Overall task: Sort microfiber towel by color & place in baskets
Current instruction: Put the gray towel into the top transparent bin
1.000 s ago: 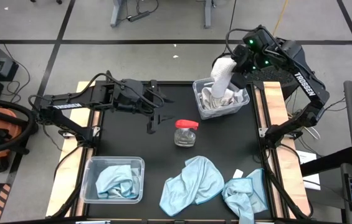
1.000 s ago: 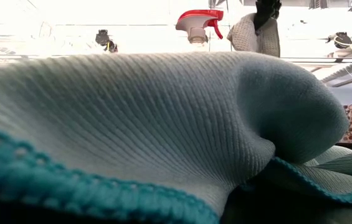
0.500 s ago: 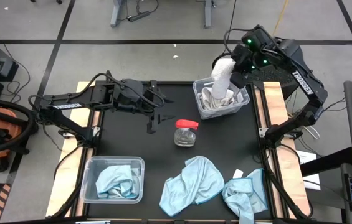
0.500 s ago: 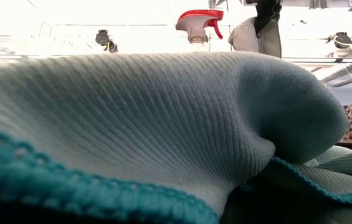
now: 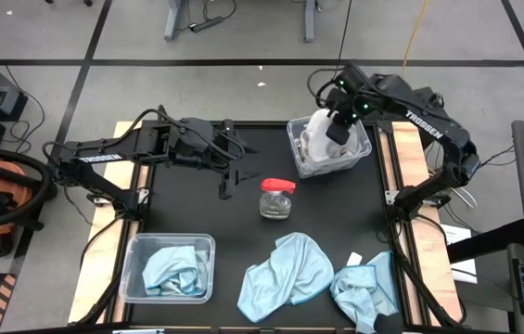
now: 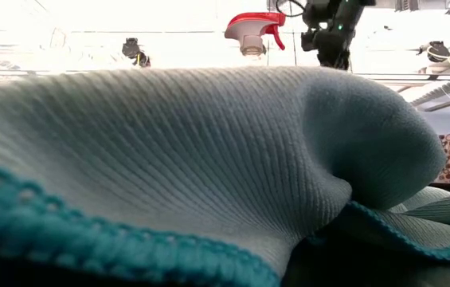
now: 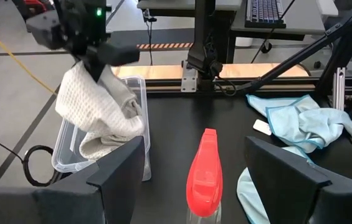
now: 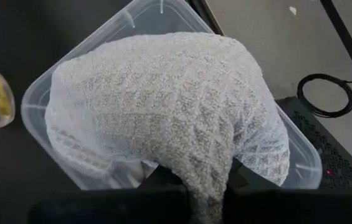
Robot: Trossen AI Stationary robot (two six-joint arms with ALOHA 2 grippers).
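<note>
A white waffle-weave towel (image 5: 321,137) hangs from my right gripper (image 5: 336,128) over the far-right clear basket (image 5: 292,126), its lower folds inside the tub (image 7: 141,87) on other pale cloth. That gripper is shut on the towel. My left gripper (image 5: 229,178) is open and holds nothing, standing left of the red-headed spray bottle. The near-left basket (image 5: 135,243) holds a light-blue towel (image 5: 171,267). Two more light-blue towels (image 5: 285,272) (image 5: 365,289) lie flat on the table near its near edge. My right gripper holds the white towel by a bunched upper part (image 7: 87,76), pinched between the two fingers from above. The cloth drapes slack below and over the fingers, which it hides in the right wrist view (image 8: 157,99). Its lower end (image 7: 104,140) lies in the basket.
The small clear spray bottle with the red trigger head stands mid-table between the arms. A light-blue towel (image 6: 169,159) fills the low view just in front of the camera. Bare black tabletop lies between the spray bottle and the near-left basket.
My right gripper has moved down and toward the table's left and near side, from beyond the basket's far-right corner to above the basket. The white towel, drawn up in a tall column before, has sunk and now bunches over the tub. The left arm has kept still.
</note>
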